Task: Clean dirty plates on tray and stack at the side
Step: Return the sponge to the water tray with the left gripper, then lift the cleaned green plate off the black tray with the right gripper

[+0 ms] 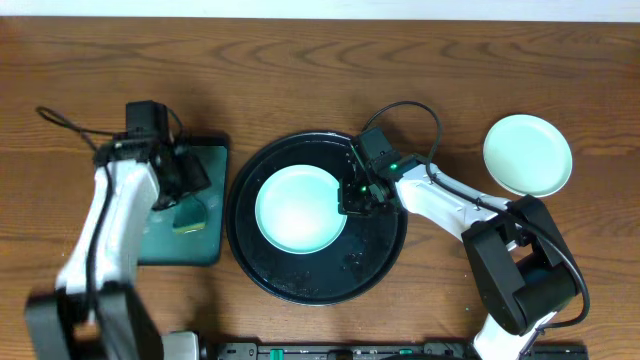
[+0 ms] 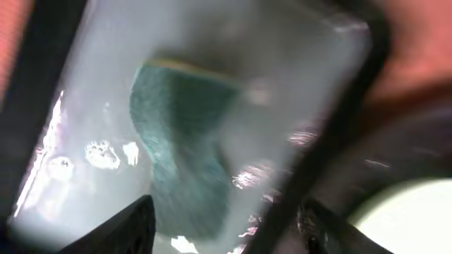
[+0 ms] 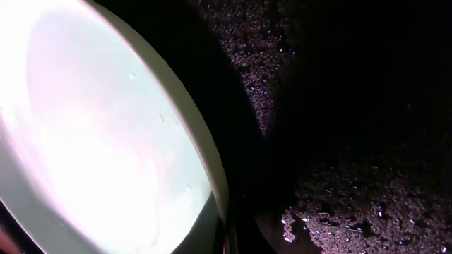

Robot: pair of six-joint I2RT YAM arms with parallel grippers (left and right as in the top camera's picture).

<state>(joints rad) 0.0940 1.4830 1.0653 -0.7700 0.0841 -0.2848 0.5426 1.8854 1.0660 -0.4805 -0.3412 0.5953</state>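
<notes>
Left gripper [image 1: 183, 182] fingers spread wide; right gripper [image 1: 356, 196] low, shut.

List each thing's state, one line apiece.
Black tray: wet with droplets.
Tray plate: flat on black tray, no smear visible.
Side plate: on the table, empty.
Green tray: wet.
Sponge: lying in green tray.
Left gripper: open above sponge.
Right gripper: at tray plate's rim, jaws shut.

Overhead looks straight down on the whole surface [image 1: 320, 60]. Wrist views are very near; the right one shares the plate [image 1: 298, 208].
</notes>
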